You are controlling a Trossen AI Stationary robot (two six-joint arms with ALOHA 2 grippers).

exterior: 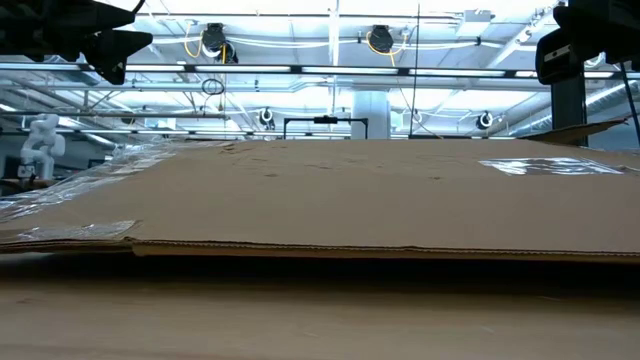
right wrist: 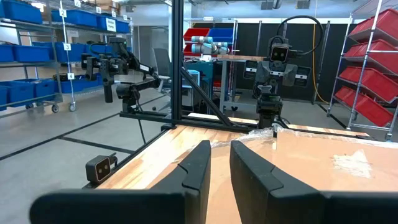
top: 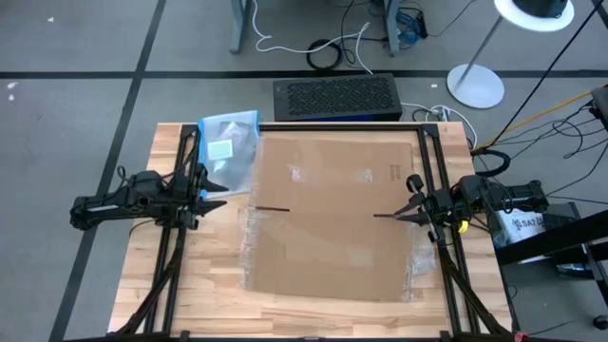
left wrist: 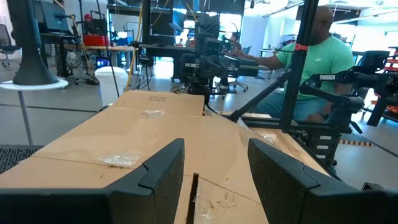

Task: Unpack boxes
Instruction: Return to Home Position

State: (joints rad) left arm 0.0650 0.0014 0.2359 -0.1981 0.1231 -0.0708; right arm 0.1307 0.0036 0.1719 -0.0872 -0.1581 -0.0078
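The box (top: 332, 214) is a large brown cardboard carton lying flat on the wooden table (top: 171, 294), with clear tape strips along its edges; the low view shows its broad top (exterior: 350, 195). My left gripper (top: 217, 195) hangs level above the table at the box's left edge, open, and the box (left wrist: 155, 130) stretches out beyond its fingers. My right gripper (top: 407, 213) hangs level at the box's right edge, its fingers (right wrist: 200, 165) a narrow gap apart with nothing between them. Neither gripper touches the box.
A clear plastic pouch with a blue edge (top: 229, 142) lies at the table's far left, beside the box. A black grille-topped unit (top: 337, 98) sits behind the far edge. Black frame rails (top: 432, 166) ring the table. A person in a green shirt (left wrist: 317, 56) sits beyond the right side.
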